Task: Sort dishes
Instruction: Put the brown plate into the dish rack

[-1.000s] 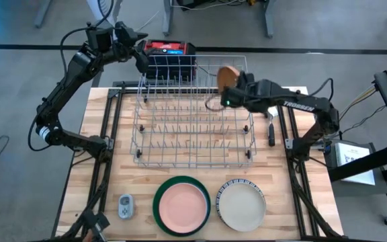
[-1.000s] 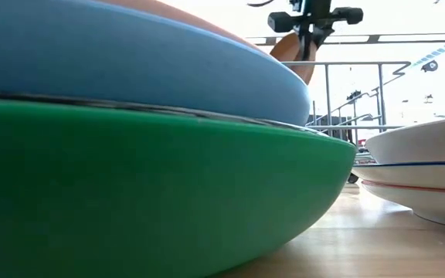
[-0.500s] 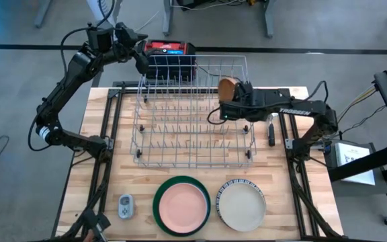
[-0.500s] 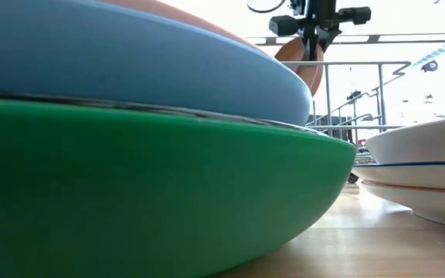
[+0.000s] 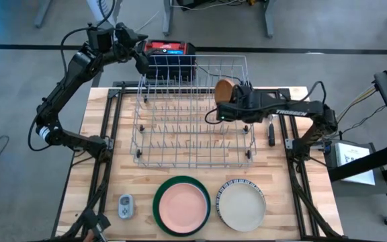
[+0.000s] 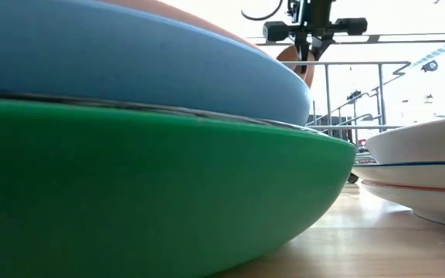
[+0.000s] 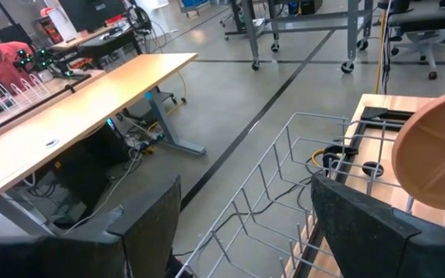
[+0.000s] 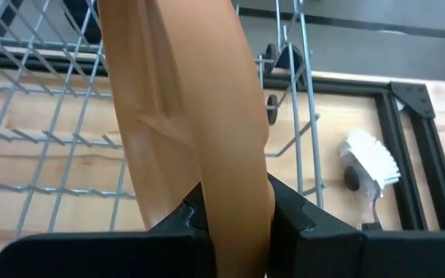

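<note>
Rack (image 5: 193, 114) centre of table. R gripper (image 5: 230, 102) clamped on tan plate (image 5: 224, 90), edge-up over rack's back right corner. L gripper (image 5: 140, 59) wide open, empty, above rack's back left corner.

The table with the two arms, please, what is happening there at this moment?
The right gripper holds a tan plate on edge in its fingers, above the right end of the wire rack. The left gripper hangs open near the rack's far left corner, holding nothing. Two stacks wait at the near edge of the table: a pink plate on a large green one, and a cream plate on a striped one.
</note>
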You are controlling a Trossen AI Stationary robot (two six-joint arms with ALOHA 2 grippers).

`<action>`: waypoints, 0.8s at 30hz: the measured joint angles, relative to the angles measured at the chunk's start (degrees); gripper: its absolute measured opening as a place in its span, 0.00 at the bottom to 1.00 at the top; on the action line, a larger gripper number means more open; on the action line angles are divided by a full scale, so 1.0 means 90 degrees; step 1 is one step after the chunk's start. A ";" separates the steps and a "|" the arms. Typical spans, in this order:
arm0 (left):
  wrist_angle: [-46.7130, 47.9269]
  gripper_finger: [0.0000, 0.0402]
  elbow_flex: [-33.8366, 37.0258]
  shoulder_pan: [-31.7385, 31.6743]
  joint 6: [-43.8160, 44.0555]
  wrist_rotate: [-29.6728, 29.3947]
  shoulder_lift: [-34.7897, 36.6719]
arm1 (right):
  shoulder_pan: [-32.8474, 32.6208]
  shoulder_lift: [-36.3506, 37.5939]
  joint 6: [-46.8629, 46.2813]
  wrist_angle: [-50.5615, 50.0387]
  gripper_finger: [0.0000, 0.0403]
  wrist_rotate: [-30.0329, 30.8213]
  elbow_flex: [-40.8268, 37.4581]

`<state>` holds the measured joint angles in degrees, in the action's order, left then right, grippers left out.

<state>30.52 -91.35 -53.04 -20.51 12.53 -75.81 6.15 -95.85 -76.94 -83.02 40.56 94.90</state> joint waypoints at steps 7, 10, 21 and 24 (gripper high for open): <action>0.0007 0.70 0.0000 0.0000 0.0000 0.0000 0.0000 | 0.0000 0.0000 -0.0330 -0.0005 0.12 -0.0076 -0.0297; 0.0007 0.70 0.0000 0.0000 0.0000 0.0000 0.0000 | 0.0000 0.0002 -0.0348 -0.0004 0.12 -0.0079 -0.0318; 0.0051 0.70 0.0000 0.0000 0.0000 0.0000 0.0000 | 0.0015 0.0002 -0.0458 0.0025 0.12 -0.0008 -0.0432; 0.0051 0.70 0.0001 0.0000 0.0000 0.0000 0.0000 | 0.0015 0.0002 -0.0462 0.0151 0.12 -0.0010 -0.0488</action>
<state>30.98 -91.34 -53.04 -20.51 12.53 -75.81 6.28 -95.83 -81.10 -81.67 40.47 90.51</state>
